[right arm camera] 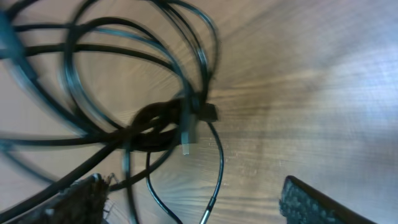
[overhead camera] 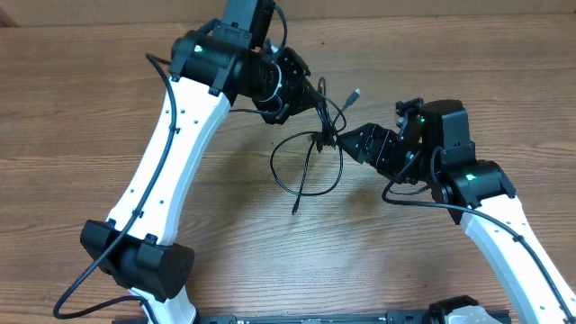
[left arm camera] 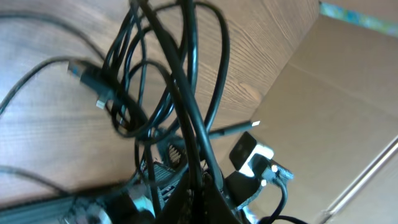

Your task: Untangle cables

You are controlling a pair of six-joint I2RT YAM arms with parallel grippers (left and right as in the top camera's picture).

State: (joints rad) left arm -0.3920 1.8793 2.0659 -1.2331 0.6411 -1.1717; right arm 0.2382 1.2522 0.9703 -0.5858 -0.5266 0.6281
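1. The left gripper (overhead camera: 310,92) is clamped tight on the cables (overhead camera: 310,160), pinching strands near the top of the bundle. It appears to act as an anchor, holding that end up so the loops hang above the wooden table (overhead camera: 90,108) rather than sitting in a heap.
2. The cables lie between the two grippers. Their loops spread toward the front, and one loose end (overhead camera: 295,211) points forward. A silver-tipped plug (overhead camera: 357,92) sticks out to the upper right.
3. In the right wrist view, the strands cross in a tight dark knot (right arm camera: 158,124) with a small plug touching it.
4. The right gripper (overhead camera: 340,140) sits just beside the bundle, jaws spread wide with nothing between them. It is aimed at the knot, likely so it can take one strand and draw it away from the anchored end.
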